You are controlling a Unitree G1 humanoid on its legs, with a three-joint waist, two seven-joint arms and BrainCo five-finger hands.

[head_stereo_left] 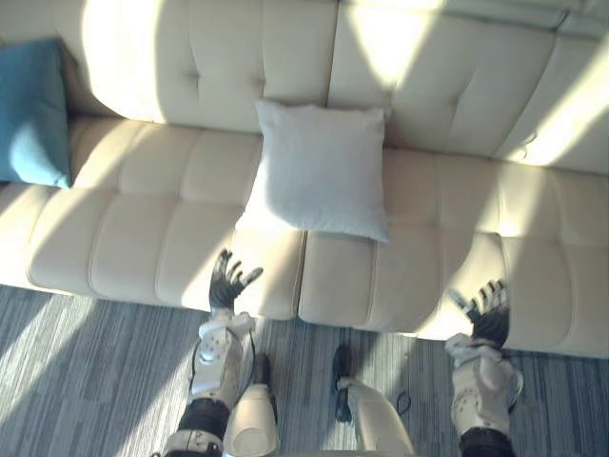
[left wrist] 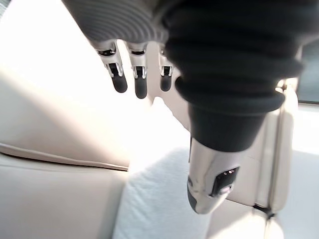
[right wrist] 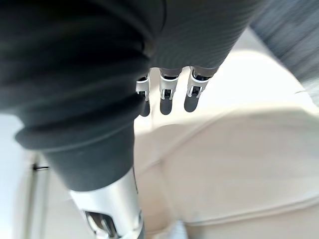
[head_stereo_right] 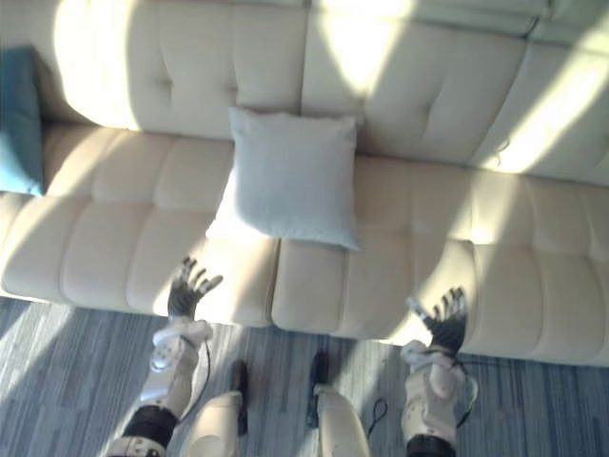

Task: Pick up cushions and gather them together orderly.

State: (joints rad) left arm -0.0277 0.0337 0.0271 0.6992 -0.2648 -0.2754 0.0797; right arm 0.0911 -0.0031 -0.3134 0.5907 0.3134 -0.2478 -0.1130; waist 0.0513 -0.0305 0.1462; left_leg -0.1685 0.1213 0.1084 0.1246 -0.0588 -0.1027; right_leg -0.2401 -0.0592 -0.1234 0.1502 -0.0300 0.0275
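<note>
A pale grey-white cushion (head_stereo_left: 322, 169) leans against the backrest in the middle of the cream sofa (head_stereo_left: 133, 228). A teal cushion (head_stereo_left: 33, 112) stands at the sofa's far left end. My left hand (head_stereo_left: 228, 281) is raised at the seat's front edge, below and left of the white cushion, fingers spread and holding nothing. My right hand (head_stereo_left: 487, 312) is up at the front edge further right, fingers also spread and empty. In the left wrist view the white cushion (left wrist: 159, 204) shows past the straight fingers (left wrist: 140, 82). Straight fingers (right wrist: 167, 92) also show in the right wrist view.
The sofa runs across the whole view, with sunlit bands on the backrest and seat. A grey striped carpet (head_stereo_left: 86, 352) lies in front of it.
</note>
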